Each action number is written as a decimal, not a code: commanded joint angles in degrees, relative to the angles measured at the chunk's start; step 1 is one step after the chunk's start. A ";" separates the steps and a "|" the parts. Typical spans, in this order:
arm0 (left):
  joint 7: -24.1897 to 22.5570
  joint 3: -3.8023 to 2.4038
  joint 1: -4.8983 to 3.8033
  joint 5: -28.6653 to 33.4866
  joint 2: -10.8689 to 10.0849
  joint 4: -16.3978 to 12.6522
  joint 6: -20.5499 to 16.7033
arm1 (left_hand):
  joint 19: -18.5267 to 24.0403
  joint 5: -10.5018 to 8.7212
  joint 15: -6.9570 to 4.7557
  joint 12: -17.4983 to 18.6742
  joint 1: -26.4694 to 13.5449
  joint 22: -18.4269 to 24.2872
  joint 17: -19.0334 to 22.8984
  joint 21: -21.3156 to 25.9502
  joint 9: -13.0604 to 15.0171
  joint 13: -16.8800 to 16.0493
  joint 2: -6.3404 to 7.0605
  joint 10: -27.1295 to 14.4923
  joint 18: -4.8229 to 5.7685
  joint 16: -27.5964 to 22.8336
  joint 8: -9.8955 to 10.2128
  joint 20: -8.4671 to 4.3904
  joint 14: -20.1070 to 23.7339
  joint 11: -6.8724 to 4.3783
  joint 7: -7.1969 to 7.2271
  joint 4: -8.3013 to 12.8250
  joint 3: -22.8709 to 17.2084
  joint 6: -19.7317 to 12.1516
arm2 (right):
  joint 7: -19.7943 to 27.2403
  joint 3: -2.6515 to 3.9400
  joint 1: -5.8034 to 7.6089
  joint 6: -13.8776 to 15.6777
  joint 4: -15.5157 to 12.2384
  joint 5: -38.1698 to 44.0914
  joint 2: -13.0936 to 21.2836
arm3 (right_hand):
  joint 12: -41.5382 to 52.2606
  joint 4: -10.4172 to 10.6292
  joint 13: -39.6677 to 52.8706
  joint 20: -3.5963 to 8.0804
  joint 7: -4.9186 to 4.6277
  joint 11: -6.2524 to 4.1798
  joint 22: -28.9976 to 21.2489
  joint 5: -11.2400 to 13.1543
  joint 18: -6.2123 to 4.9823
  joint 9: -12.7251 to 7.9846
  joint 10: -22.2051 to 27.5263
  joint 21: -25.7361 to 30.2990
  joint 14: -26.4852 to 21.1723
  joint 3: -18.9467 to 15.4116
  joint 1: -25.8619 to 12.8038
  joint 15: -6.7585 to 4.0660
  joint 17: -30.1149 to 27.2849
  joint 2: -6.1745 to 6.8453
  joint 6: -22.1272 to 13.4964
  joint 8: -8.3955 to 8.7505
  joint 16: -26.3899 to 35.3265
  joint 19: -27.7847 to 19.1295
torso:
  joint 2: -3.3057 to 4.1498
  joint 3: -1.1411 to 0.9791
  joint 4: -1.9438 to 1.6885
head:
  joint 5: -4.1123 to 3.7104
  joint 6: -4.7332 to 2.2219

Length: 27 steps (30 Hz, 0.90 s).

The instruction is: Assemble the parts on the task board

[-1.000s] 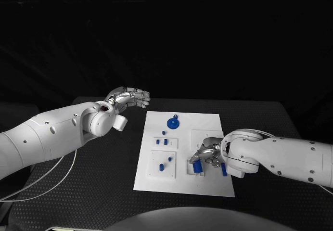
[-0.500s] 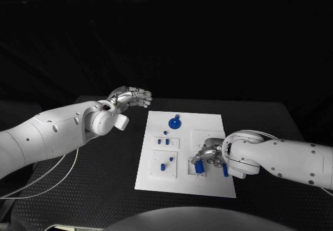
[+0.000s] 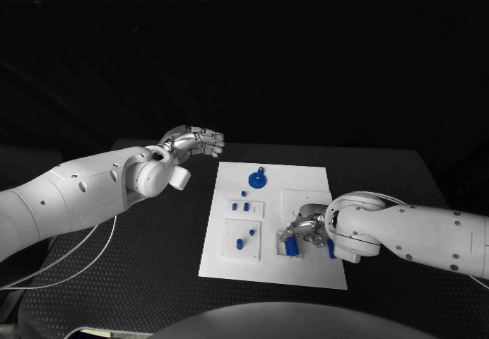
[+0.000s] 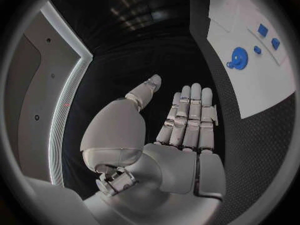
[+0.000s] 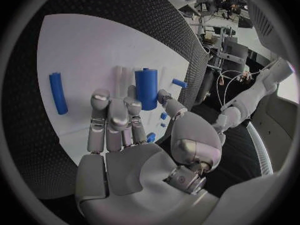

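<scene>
Black tabletop (image 3: 122, 282) carries the white task board (image 3: 306, 272). From the head, the left hand (image 3: 193, 143) hovers beside the board, holding nothing. Left wrist: fingers (image 4: 190, 115) straight, holding nothing. Right wrist: the right hand (image 5: 119, 135) pinches a blue cylinder (image 5: 146, 88) over the board.

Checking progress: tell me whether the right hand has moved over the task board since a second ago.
No. The right hand stays at the task board's near right part.
</scene>
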State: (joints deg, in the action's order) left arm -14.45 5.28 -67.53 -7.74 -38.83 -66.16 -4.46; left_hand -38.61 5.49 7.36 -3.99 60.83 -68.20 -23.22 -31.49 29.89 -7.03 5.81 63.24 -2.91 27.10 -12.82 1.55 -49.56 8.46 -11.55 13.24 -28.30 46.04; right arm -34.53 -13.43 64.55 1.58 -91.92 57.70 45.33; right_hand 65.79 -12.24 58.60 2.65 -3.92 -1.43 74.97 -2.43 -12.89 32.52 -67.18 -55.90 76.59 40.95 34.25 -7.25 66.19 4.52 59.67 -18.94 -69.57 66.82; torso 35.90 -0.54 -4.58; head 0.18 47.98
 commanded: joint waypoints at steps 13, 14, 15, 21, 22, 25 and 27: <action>-0.19 -0.03 -0.04 0.28 0.13 -0.06 1.04 | -0.46 0.02 0.09 -0.05 -0.92 -0.14 -0.23 0.36 -0.13 0.17 -0.08 0.42 -1.03 -0.46 -0.40 0.12 -0.48 0.07 0.26 -0.80 0.06 -0.28 | 0.11 -0.08 -0.21 0.35 0.17 0.80 -0.47 | -0.65 -0.06 0.27 -0.07 -0.61 -0.36 0.54 -0.35 -2.11 -0.35 0.00 -0.11 -0.53 -1.53 -2.49 -0.26 -0.60 1.02 0.54 0.62 0.14 -0.59 | 0.01 -0.01 -0.02 | 0.04 0.11; -0.19 -0.03 -0.04 0.28 0.13 -0.06 1.04 | -0.45 0.02 0.09 -0.05 -0.93 -0.15 -0.23 0.37 -0.13 0.18 -0.08 0.41 -1.03 -0.47 -0.41 0.12 -0.48 0.07 0.26 -0.81 0.06 -0.28 | 0.11 -0.09 -0.22 0.42 0.21 0.80 -0.47 | -0.69 -0.17 0.30 -0.07 -0.63 -0.35 0.53 -0.35 -2.11 -0.40 0.04 -0.10 -0.64 -1.96 -2.91 -0.26 -0.77 1.57 0.50 0.70 0.28 -0.64 | 0.01 0.01 -0.02 | 0.00 0.07; -0.18 -0.03 -0.04 0.28 0.15 -0.04 1.03 | -0.45 0.02 0.09 -0.05 -0.94 -0.15 -0.24 0.37 -0.13 0.18 -0.08 0.41 -1.03 -0.48 -0.41 0.12 -0.48 0.07 0.26 -0.82 0.06 -0.29 | 0.11 -0.09 -0.23 0.43 0.22 0.80 -0.47 | -0.71 -0.21 0.32 -0.06 -0.63 -0.35 0.52 -0.35 -2.11 -0.42 0.05 -0.09 -0.66 -2.09 -3.03 -0.27 -0.80 1.67 0.50 0.72 0.29 -0.65 | 0.02 0.02 -0.01 | -0.01 0.04; -0.18 -0.03 -0.04 0.28 0.21 -0.01 1.06 | -0.45 0.03 0.09 -0.04 -0.97 -0.17 -0.27 0.39 -0.14 0.20 -0.08 0.41 -1.03 -0.51 -0.41 0.12 -0.48 0.07 0.26 -0.87 0.06 -0.30 | 0.13 -0.10 -0.23 0.21 0.28 0.82 -0.45 | -0.86 -0.64 0.47 0.03 -0.64 -0.34 0.44 -0.35 -2.11 -0.53 0.19 0.00 -0.75 -3.59 -4.29 -0.29 -0.93 2.50 0.44 0.92 0.35 -0.77 | 0.01 0.02 0.00 | 0.02 0.02; -0.18 -0.03 -0.04 0.28 0.21 0.00 1.05 | -0.44 0.03 0.09 -0.04 -0.97 -0.17 -0.27 0.39 -0.14 0.20 -0.08 0.41 -1.04 -0.51 -0.41 0.12 -0.48 0.07 0.26 -0.88 0.06 -0.30 | 0.13 -0.10 -0.23 0.11 0.27 0.82 -0.46 | -0.91 -0.94 0.53 0.08 -0.64 -0.36 0.42 -0.35 -2.11 -0.56 0.23 0.02 -0.76 -4.16 -4.61 -0.30 -0.97 2.50 0.44 0.97 0.36 -0.81 | -0.01 0.01 -0.01 | 0.00 0.03; -0.18 -0.03 -0.04 0.28 0.24 0.00 1.06 | -0.44 0.03 0.09 -0.04 -1.00 -0.18 -0.29 0.40 -0.15 0.21 -0.08 0.40 -1.04 -0.53 -0.42 0.13 -0.48 0.08 0.26 -0.91 0.06 -0.30 | 0.14 -0.11 -0.23 -0.02 0.25 0.82 -0.49 | -0.99 -1.70 0.66 0.19 -0.62 -0.37 0.37 -0.36 -2.11 -0.61 0.28 0.09 -0.81 -5.20 -5.05 -0.33 -1.06 2.48 0.42 1.07 0.37 -0.90 | -0.01 0.00 0.00 | 0.00 0.12; -0.18 -0.03 -0.04 0.28 0.24 -0.02 1.06 | -0.44 0.03 0.10 -0.04 -1.00 -0.18 -0.29 0.41 -0.15 0.21 -0.09 0.40 -1.04 -0.53 -0.42 0.13 -0.48 0.08 0.26 -0.92 0.06 -0.30 | 0.14 -0.11 -0.23 -0.03 0.24 0.82 -0.49 | -1.03 -1.97 0.70 0.22 -0.62 -0.37 0.35 -0.36 -2.11 -0.63 0.31 0.11 -0.83 -5.57 -5.22 -0.33 -1.09 2.60 0.41 1.11 0.38 -0.94 | -0.02 -0.01 0.00 | 0.00 0.14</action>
State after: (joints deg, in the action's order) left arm -14.31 5.28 -67.53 -7.74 -38.72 -66.09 -4.26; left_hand -38.60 5.49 7.37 -3.99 60.34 -68.29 -23.43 -31.38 29.79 -6.91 5.77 63.24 -3.41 26.84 -13.04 1.55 -49.56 8.46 -11.54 12.60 -28.29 46.04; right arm -34.52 -13.51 64.38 1.97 -91.65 57.95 44.91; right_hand 65.12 -14.31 59.24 2.76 -4.08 -1.65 74.97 -2.44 -13.28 31.97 -66.96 -55.89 76.03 35.54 29.50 -7.60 65.15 7.17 59.84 -17.95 -69.57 66.08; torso 35.90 -0.53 -4.58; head 0.19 48.08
